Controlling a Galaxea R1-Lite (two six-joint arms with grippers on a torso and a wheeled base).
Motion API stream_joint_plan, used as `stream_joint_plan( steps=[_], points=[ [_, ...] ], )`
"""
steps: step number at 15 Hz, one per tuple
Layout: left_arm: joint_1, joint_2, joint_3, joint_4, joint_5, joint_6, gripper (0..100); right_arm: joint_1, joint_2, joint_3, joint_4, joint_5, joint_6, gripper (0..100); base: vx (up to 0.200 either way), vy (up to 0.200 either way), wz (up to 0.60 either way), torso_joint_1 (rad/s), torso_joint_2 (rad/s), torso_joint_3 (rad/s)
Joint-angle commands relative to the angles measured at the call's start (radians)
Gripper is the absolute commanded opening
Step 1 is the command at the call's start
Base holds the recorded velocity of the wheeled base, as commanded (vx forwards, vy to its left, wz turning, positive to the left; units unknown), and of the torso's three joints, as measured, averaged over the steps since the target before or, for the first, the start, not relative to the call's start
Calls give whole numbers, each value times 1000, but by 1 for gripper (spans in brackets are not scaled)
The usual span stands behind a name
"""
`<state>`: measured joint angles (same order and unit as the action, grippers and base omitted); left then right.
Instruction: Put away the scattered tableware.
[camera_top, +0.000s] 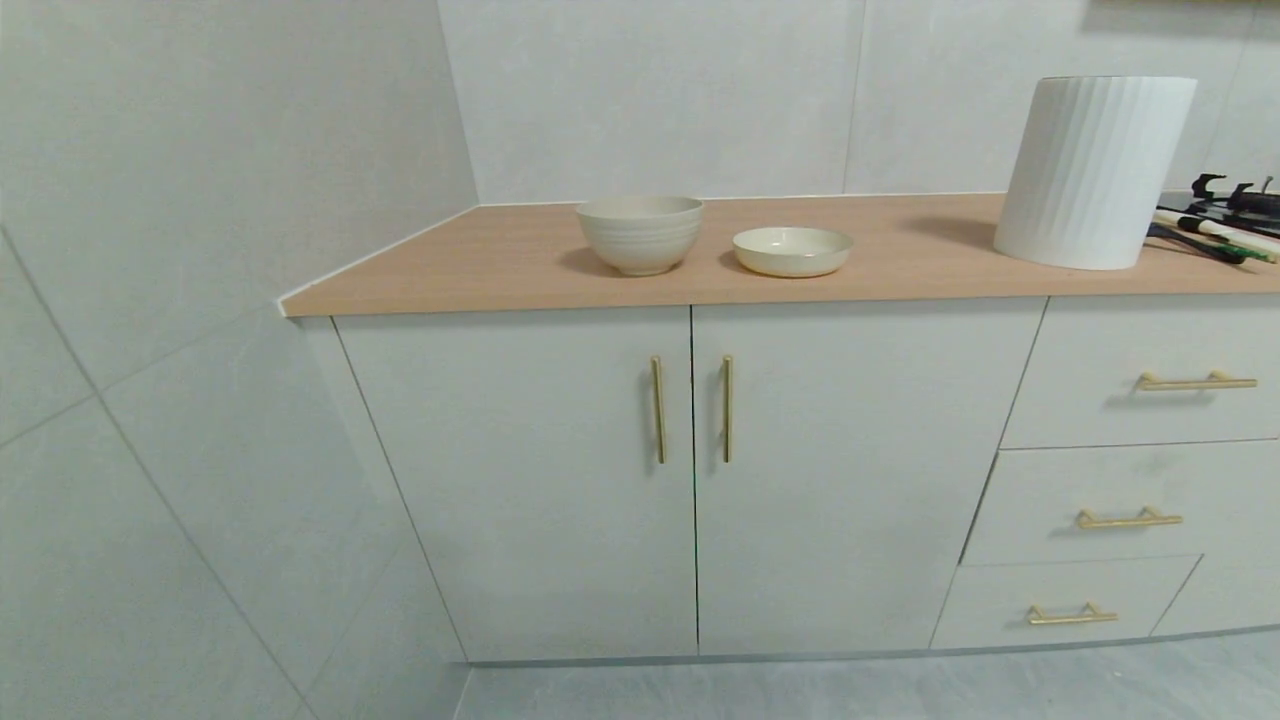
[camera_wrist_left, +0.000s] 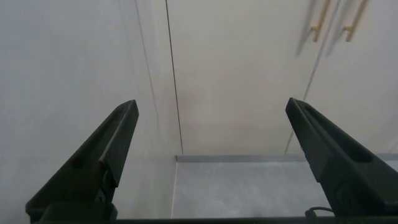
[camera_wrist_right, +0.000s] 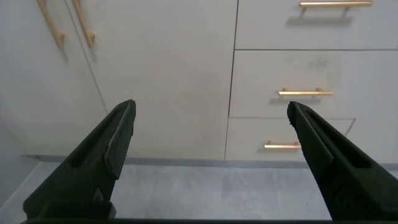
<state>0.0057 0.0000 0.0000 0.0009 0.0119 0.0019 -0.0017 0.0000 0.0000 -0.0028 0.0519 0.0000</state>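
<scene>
A deep cream bowl (camera_top: 640, 233) and a shallow cream dish (camera_top: 792, 250) sit side by side on the wooden countertop (camera_top: 480, 265), above a two-door cabinet (camera_top: 690, 480) with gold handles (camera_top: 659, 409). Both doors are shut. My left gripper (camera_wrist_left: 211, 112) hangs open low in front of the cabinet's left side, with nothing between its fingers. My right gripper (camera_wrist_right: 211, 115) is open too, low before the cabinet and the drawers (camera_wrist_right: 298, 93), holding nothing.
A tall white ribbed container (camera_top: 1095, 170) stands at the counter's right, with dark utensils (camera_top: 1215, 225) beside it. Three drawers (camera_top: 1130, 440) with gold pulls are right of the doors. A tiled wall (camera_top: 180, 350) closes in on the left. Grey floor (camera_top: 850, 690) lies below.
</scene>
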Motion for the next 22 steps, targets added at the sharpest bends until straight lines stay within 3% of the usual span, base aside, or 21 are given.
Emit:
stream_joint_plan(
  steps=[1,11,13,14,17,19,22],
  points=[
    [0,0,0,1,0,1,100,0,2,0,0,0,0,100,0,0,0,0,0,0],
    [0,0,0,1,0,0,100,0,2,0,-3,-4,-17,100,0,0,0,0,0,0],
    [0,0,0,1,0,0,100,12,34,-173,-3,19,14,100,0,0,0,0,0,0],
    [0,0,0,1,0,0,100,22,58,-195,14,31,14,100,0,0,0,0,0,0],
    [0,0,0,1,0,0,100,63,420,-342,63,235,18,100,0,0,0,0,0,0],
    [0,0,0,1,0,1,100,81,747,-477,32,246,17,100,0,0,0,0,0,0],
    [0,0,0,1,0,-2,100,269,1028,-624,-154,252,37,100,0,0,0,0,0,0]
  ],
)
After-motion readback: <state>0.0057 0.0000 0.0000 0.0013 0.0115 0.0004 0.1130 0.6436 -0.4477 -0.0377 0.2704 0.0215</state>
